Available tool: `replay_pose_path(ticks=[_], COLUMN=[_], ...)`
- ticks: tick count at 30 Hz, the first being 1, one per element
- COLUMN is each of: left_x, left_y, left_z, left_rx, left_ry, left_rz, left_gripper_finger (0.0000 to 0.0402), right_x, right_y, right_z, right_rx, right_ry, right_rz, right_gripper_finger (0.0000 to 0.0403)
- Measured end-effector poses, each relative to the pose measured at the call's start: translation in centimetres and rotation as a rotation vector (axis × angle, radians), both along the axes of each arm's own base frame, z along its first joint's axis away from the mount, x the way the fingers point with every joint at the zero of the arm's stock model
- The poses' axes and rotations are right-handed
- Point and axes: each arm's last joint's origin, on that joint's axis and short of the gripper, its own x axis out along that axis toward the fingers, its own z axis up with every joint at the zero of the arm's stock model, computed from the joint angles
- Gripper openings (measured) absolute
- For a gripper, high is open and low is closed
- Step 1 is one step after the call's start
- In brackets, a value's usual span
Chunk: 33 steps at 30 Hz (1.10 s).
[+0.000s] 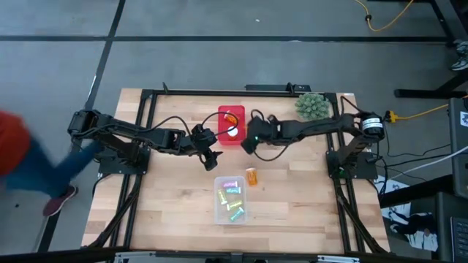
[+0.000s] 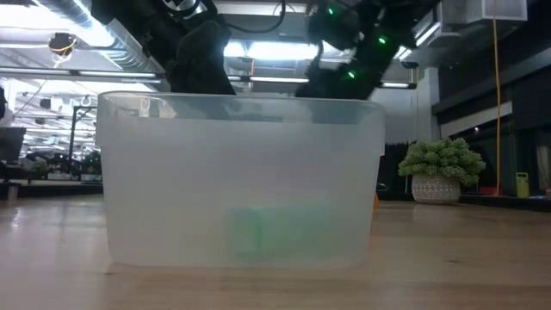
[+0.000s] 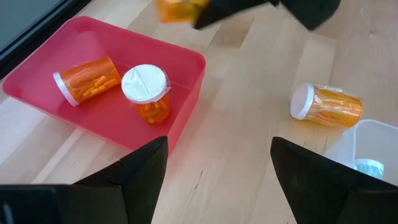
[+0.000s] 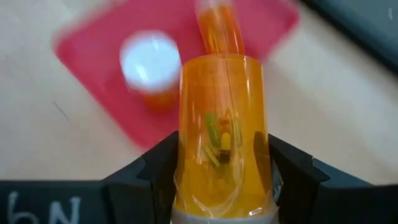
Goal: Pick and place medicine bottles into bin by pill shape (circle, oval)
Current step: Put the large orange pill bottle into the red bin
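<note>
- Bottle (image 4: 222, 134), orange, sits pinched between the two fingers of the right gripper (image 4: 222, 186); that arm's wrist view shows it filling the gap, with small yellow and green pills inside, its cap end cut off by the frame edge.
- High view places the right gripper (image 1: 248, 142) at the near right edge of the red bin (image 1: 223, 115); the held bottle cannot be made out there under the dark fingers.
- Left wrist view catches only an orange blur (image 3: 177, 9) of that bottle, mostly hidden by the right arm.
- Red bin (image 3: 186, 62) holds two orange bottles: one lying on its side (image 3: 87, 79), one standing with its white cap up (image 3: 147, 90). The right wrist view shows both, blurred.
- Another orange bottle (image 3: 326, 104) lies on its side on the table (image 3: 236, 143), between the red bin and the clear bin (image 3: 373, 134); from above it shows just beside the clear bin's far right corner (image 1: 252, 176).
- Clear bin (image 1: 218, 213) holds several small pastel bottles (image 1: 232, 197); their count is hard to tell.
- Low view is mostly filled by the clear bin (image 2: 241, 181), with only a green smear (image 2: 280, 228) readable through its wall.
- Left gripper (image 1: 212, 157) hangs near the red bin's near left corner, fingers (image 3: 140, 180) spread and empty.
- Plant (image 1: 311, 104) stands at the far right of the table, well apart from the bins.
</note>
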Motion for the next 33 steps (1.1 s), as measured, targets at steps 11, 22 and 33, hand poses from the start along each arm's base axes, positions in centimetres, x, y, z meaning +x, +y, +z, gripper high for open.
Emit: replay_pose_path(ticks=[11, 22, 33], left_x=[0.0, 0.0, 0.0], left_y=[0.0, 0.0, 0.0], left_z=[0.0, 0.0, 0.0], left_rx=[0.000, -0.001, -0.001], left_ry=[-0.002, -0.005, -0.005], left_rz=[0.000, 0.000, 0.000], left_gripper_finger=[0.0278, 0.0278, 0.0278], right_x=[2.9, 3.3, 3.3], right_y=[-6.8, -8.9, -8.8], right_z=[0.7, -1.7, -1.7], right_rx=[0.014, 0.077, 0.074], right_ry=[-0.259, -0.261, -0.259], right_rz=[0.150, 0.165, 0.191], right_gripper_finger=[0.0196, 0.0211, 0.0224])
